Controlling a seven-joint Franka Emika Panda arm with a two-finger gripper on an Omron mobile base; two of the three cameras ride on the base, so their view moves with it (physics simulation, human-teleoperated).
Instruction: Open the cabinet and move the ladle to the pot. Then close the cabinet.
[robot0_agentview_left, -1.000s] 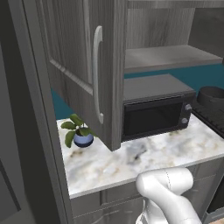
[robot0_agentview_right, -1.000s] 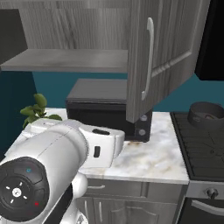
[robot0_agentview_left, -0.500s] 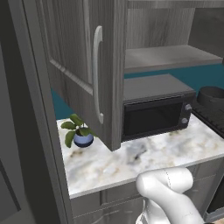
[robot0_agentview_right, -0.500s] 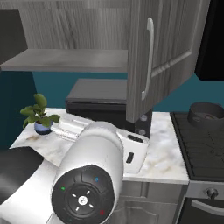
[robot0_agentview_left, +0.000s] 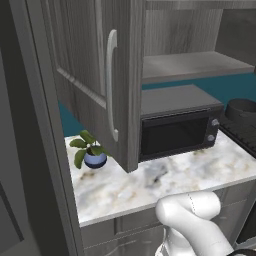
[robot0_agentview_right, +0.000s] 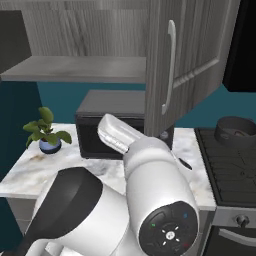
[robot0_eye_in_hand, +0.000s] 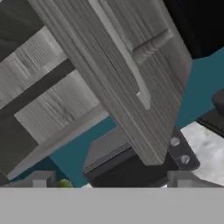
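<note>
Cabinet of dark grey woodgrain hangs ahead of and above my gripper, its recessed-panel door already swung out toward me; my fingers are spread wide with nothing between them. Its long silver bar handle runs slanted away from my fingertips. I judge the bare shelf behind the door is where I must reach; no ladle is visible. Short dark grey pot sits well off to my right, on the black stove
</note>
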